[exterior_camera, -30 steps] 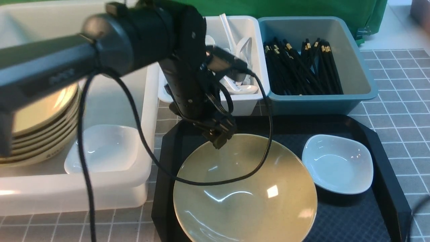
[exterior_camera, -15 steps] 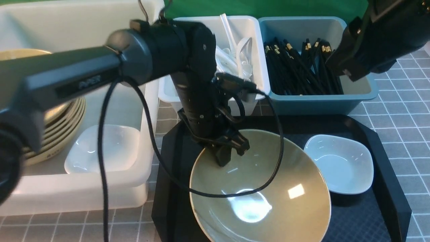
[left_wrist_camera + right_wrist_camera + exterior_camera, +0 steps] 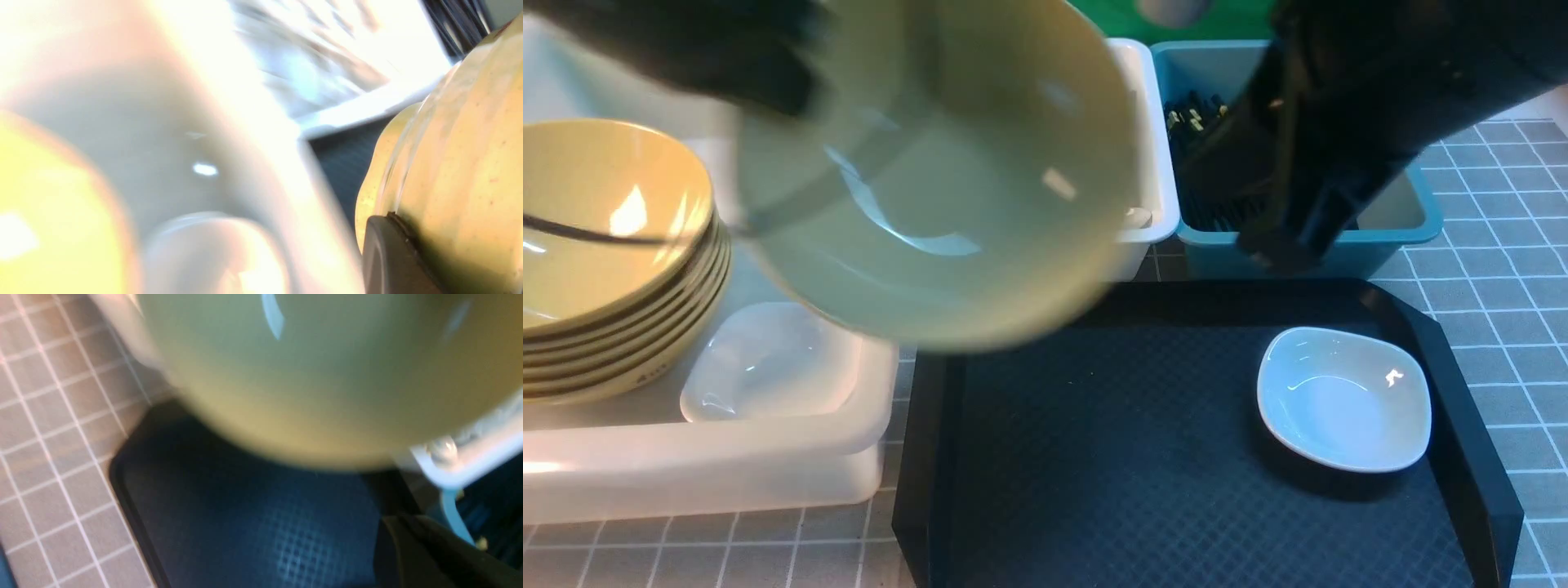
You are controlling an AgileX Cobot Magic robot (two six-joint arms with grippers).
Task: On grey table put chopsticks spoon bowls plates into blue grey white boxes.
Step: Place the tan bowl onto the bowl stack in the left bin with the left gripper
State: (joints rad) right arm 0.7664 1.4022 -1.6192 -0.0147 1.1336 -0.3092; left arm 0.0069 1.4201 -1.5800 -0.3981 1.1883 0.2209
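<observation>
- A wide, shallow, glossy tan-yellow bowl (image 3: 931, 180) hangs tilted and blurred in mid-air, clear of the black textured tray (image 3: 1094, 457) and over the near edge of the boxes behind it.
- The left gripper (image 3: 392, 245) is clamped on that bowl; the left wrist view shows a dark pad pressed flat against its speckled outer wall.
- A stack of matching tan-yellow bowls (image 3: 605, 245) sits in the large translucent white tub (image 3: 711, 465) on the left. A small glossy white rounded-square dish (image 3: 768, 359) lies just beside the stack.
- The pale grey-white box (image 3: 1147, 163) is mostly hidden behind the raised bowl; a sliver of a white spoon (image 3: 1137, 217) shows at its near corner.
- The right gripper (image 3: 1278, 245), jaws closed, hovers at the near wall of the teal-blue rectangular box (image 3: 1405, 220). Its dark arm covers most of the black chopsticks (image 3: 1196, 114) inside.
- A second white dish (image 3: 1343, 398) rests upright on the right part of the tray, which sits on the grey table (image 3: 1503, 245) ruled into small squares.
</observation>
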